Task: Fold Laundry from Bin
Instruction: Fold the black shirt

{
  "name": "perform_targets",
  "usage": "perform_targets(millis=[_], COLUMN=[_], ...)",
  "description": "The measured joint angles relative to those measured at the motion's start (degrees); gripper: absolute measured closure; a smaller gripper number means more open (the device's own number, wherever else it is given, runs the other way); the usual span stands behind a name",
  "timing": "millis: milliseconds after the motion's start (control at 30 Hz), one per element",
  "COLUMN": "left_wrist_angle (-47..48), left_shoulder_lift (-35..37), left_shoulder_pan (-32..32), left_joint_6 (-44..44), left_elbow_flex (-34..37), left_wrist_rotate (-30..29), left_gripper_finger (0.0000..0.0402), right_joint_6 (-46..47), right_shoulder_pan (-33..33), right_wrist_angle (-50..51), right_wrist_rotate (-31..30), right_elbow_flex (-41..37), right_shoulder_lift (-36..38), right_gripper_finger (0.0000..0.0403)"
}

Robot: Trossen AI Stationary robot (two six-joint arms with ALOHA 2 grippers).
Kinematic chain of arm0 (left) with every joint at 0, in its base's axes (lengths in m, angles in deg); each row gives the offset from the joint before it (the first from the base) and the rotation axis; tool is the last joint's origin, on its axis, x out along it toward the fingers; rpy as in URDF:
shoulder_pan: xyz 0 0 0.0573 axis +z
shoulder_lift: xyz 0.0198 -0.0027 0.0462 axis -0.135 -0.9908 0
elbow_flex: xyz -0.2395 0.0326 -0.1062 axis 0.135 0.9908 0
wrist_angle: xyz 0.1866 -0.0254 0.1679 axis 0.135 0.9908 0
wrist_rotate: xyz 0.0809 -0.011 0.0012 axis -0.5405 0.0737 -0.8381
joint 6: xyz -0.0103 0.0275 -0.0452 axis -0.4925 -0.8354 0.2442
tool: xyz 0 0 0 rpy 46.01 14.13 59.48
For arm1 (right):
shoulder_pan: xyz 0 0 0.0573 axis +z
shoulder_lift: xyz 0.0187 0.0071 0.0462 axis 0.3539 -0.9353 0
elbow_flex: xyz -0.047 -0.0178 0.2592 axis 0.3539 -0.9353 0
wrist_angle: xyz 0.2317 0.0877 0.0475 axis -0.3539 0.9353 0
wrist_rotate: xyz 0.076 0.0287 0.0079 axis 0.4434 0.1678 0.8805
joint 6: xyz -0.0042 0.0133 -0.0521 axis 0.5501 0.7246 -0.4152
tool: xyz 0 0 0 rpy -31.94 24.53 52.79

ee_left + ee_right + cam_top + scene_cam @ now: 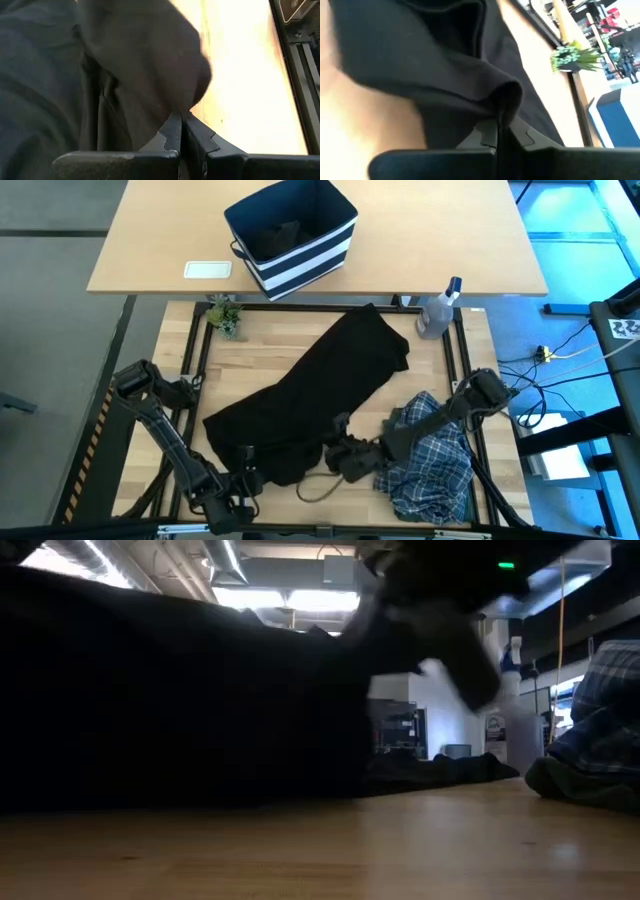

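Note:
A black garment (310,395) lies spread on the wooden table, running slantwise from near left to far right. My left gripper (247,464) is shut on its near-left end, and my right gripper (336,448) is shut on its near edge. Under my right arm, a blue-and-white plaid shirt (432,465) lies crumpled at the near right, with dark olive cloth (580,790) under it. The striped navy bin (291,232) stands on the far table. In the low view the lifted black cloth (170,700) fills the left half. My left gripper pinches an edge of the black cloth (186,106) between its two fingers (172,131), coming slantwise from the near-left side and pointing downward. The cloth bunches up beyond the fingers. My right gripper pinches a raised fold of the black cloth (504,95) between its fingers (490,134), coming slantwise from the right. The fold stands up from the table, and the cloth beyond it is slack.
A clear spray bottle (440,310) stands at the far right corner of the wooden table and a small potted plant (225,315) at the far left. A thin cord loop (320,485) lies near the front edge. A white flat item (208,269) lies beside the bin.

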Motion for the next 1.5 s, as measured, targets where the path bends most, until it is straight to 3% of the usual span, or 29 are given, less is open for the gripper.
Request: perform_targets(millis=[133, 300, 567, 733, 900, 1133, 1300, 1500], left_wrist_angle=[0.26, 0.34, 0.44, 0.43, 0.86, 1.84, 6.17, 14.49], left_shoulder_lift=[0.00, 0.00, -0.04, -0.04, -0.04, 0.28, 0.28, 0.28], left_shoulder_pan=[-1.12, -1.95, -2.63, -2.12, -1.13, -0.95, -0.99, -0.99], left_joint_6=[3.02, 8.34, 22.22, 23.78, 24.39, 25.28, 26.94, 30.17], left_elbow_flex=[0.80, 2.65, 9.23, 10.35, 10.36, 9.89, 8.67, 5.95], left_wrist_rotate=[-0.03, -0.30, -0.44, -0.45, -0.43, -0.08, 0.32, -0.53], left_gripper_finger=[0.0401, 0.0401, 0.0401, 0.0401, 0.0389, 0.0335, 0.0305, 0.0295], right_joint_6=[-3.67, -6.30, -3.41, -2.97, -2.93, -2.01, -1.64, -1.21], right_shoulder_pan=[-3.41, -8.47, -15.84, -18.09, -19.56, -20.76, -21.15, -21.89], right_wrist_angle=[-6.02, -10.69, -10.11, -9.66, -10.44, -10.42, -10.57, -10.73], right_wrist_rotate=[2.66, 10.47, 21.47, 25.74, 26.64, 27.97, 27.80, 27.32], right_elbow_flex=[0.07, 0.08, 0.09, 0.09, 0.09, 0.09, 0.09, 0.09], right_shoulder_lift=[0.60, 0.45, 0.33, 0.24, -1.17, -4.61, -6.00, -6.09], right_gripper_finger=[0.0400, 0.0401, 0.0401, 0.0401, 0.0402, 0.0402, 0.0402, 0.0402])
